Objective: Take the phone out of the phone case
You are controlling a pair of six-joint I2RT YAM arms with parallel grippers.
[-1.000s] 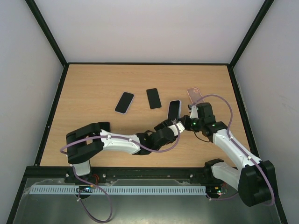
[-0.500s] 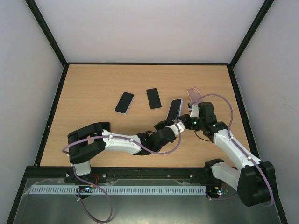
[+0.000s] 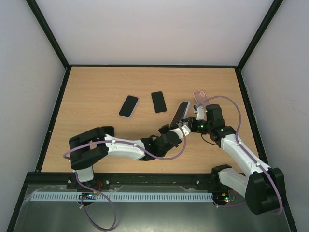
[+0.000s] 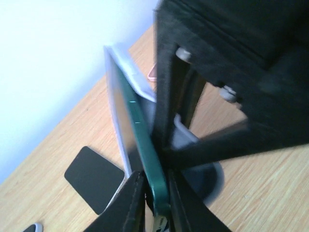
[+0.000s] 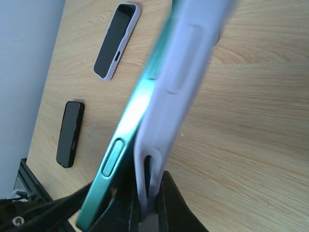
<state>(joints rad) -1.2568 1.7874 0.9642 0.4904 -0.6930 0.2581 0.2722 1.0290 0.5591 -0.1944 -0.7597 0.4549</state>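
Phones are laid flat on the table (image 3: 96,87) to the left of the work: a dark-screened handset in a lavender cover (image 3: 129,106) and, near it, a bare black handset (image 3: 159,101). Both lie well apart from the arms. A clear pinkish case (image 3: 201,98) is seen flat on the table just beyond the right wrist, close behind the held items. The left arm is stretched low across the front of the table towards the right arm.

The phone (image 4: 140,130) is held above the table at centre-right, tilted on edge between the two wrists. Its smooth green rim, with a slim raised side button, is pinched by the left fingers (image 4: 131,205), which are clamped on it. The phone case (image 5: 178,72) is lavender, matte and soft-looking, with moulded button bumps. It is gripped at its edge by the right fingers (image 5: 169,203), which are closed tightly on it. At the end nearest the right wrist the phone stands apart from the case. Whether the far end sits inside the case cannot be told. The table is surfaced in pale wood grain.
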